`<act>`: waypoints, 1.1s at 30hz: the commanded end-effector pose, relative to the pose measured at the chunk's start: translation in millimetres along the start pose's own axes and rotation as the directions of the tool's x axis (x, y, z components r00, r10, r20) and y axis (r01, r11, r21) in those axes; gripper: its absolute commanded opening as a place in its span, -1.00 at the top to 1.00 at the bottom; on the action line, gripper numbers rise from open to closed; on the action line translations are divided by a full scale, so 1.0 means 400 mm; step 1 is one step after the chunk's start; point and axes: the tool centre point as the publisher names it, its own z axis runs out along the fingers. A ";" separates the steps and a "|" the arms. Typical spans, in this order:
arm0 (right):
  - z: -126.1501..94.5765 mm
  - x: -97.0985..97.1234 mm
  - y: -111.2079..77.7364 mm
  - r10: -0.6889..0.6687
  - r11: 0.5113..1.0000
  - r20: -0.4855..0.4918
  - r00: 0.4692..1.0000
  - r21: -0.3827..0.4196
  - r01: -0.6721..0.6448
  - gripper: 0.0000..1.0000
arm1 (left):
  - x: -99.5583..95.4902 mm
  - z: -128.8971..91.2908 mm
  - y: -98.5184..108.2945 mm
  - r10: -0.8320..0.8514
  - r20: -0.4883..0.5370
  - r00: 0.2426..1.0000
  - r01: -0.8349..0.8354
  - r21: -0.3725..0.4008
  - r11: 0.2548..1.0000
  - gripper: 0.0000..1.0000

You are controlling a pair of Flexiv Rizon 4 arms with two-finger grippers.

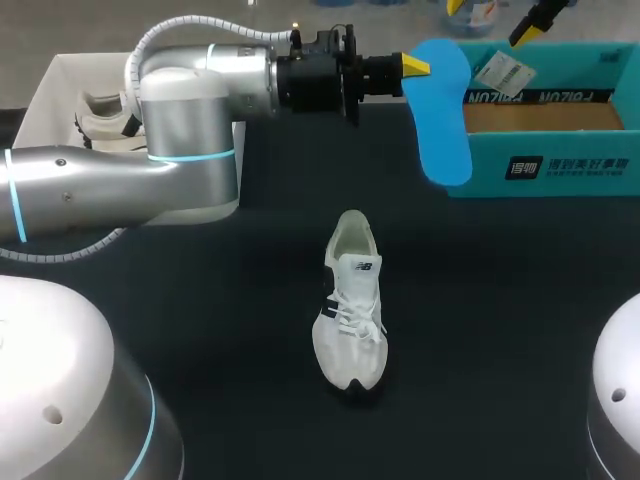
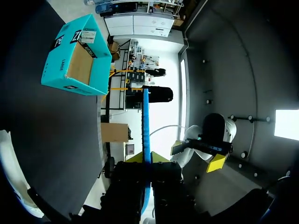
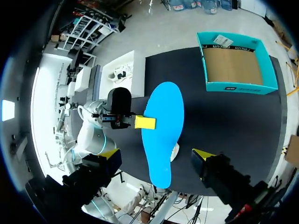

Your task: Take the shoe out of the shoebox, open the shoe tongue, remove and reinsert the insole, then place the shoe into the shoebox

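Dark tabletop (image 1: pixel 200 330) is your workspace, with the white shoe (image 1: pixel 350 310) lying near its middle, well apart from the teal shoebox (image 1: pixel 560 165) at the far right. Your left gripper (image 1: pixel 418 67) is clenched on the edge of the blue insole (image 1: pixel 445 110), holding it in the air by the box. Your right gripper (image 3: pixel 156 154) hangs high above, fingers spread and holding nothing. The insole is out, so you are likely between removing and reinserting. Next, bring the free gripper over to the insole to grasp it, and hold the insole still with the left gripper.
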 end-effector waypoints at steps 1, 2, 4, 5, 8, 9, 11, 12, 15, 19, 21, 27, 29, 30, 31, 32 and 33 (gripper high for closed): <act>0.016 0.016 0.006 -0.045 0.997 0.161 0.986 -0.062 0.056 -1.00 | -0.001 0.002 -0.001 0.000 -0.001 1.000 0.000 0.000 1.000 1.00; 0.019 0.016 0.008 -0.042 0.997 0.174 0.984 -0.063 0.054 -1.00 | -0.001 0.002 -0.001 0.000 -0.001 1.000 0.000 0.000 1.000 1.00; 0.026 0.019 0.012 -0.050 0.997 0.198 0.979 -0.054 0.061 -1.00 | -0.001 0.002 -0.001 0.000 -0.001 1.000 0.000 0.000 1.000 1.00; 0.028 0.022 0.014 -0.045 0.997 0.205 0.978 -0.048 0.056 -1.00 | -0.001 0.002 -0.001 0.000 -0.001 1.000 0.000 0.000 1.000 1.00; 0.030 0.036 0.015 -0.027 0.999 0.218 0.976 -0.034 0.035 -1.00 | -0.001 0.002 -0.001 0.000 -0.001 1.000 0.000 0.000 1.000 1.00; 0.029 0.038 0.014 -0.023 0.999 0.200 0.980 -0.043 0.032 -1.00 | -0.001 0.002 -0.001 0.000 -0.001 1.000 0.000 0.000 1.000 1.00; 0.026 0.042 0.009 -0.014 0.998 0.189 0.982 -0.051 0.024 -1.00 | -0.001 0.002 -0.001 0.000 -0.001 1.000 0.000 0.000 1.000 1.00; 0.026 0.045 0.006 -0.017 0.998 0.194 0.981 -0.057 0.029 -1.00 | -0.001 0.002 -0.001 0.000 -0.001 1.000 0.000 0.000 1.000 1.00; 0.030 0.063 -0.001 -0.027 0.998 0.285 0.958 -0.048 0.043 -1.00 | -0.001 0.002 -0.001 0.000 -0.001 1.000 0.000 0.000 1.000 1.00; 0.034 0.076 -0.009 -0.036 0.999 0.404 0.914 -0.007 0.043 -1.00 | -0.001 0.002 -0.001 0.000 -0.001 1.000 0.000 0.000 1.000 1.00; 0.037 0.079 -0.015 -0.036 0.999 0.416 0.909 -0.005 0.041 -1.00 | -0.001 0.002 -0.001 0.000 -0.001 1.000 0.000 0.000 1.000 1.00; 0.046 0.084 -0.031 -0.013 1.000 0.429 0.903 -0.008 0.018 -1.00 | -0.001 0.002 -0.001 0.000 -0.001 1.000 0.000 0.000 1.000 1.00; 0.049 0.085 -0.036 -0.009 1.000 0.426 0.904 -0.010 0.015 -1.00 | -0.001 0.002 -0.001 0.000 -0.001 1.000 0.000 0.000 1.000 1.00; 0.050 0.086 -0.039 -0.009 1.000 0.426 0.905 -0.011 0.016 -1.00 | -0.001 0.002 -0.001 0.000 -0.001 1.000 0.000 0.000 1.000 1.00; 0.051 0.087 -0.041 0.007 1.000 0.429 0.903 -0.014 -0.001 -1.00 | -0.001 0.002 -0.001 0.000 -0.001 1.000 0.000 0.000 1.000 1.00; 0.052 0.087 -0.043 0.033 0.999 0.446 0.895 -0.017 -0.028 -1.00 | -0.001 0.002 -0.001 0.000 -0.001 1.000 0.000 0.000 1.000 1.00; 0.052 0.087 -0.043 0.033 0.999 0.446 0.895 -0.017 -0.028 -1.00 | -0.001 0.002 -0.001 0.000 -0.001 1.000 0.000 0.000 1.000 1.00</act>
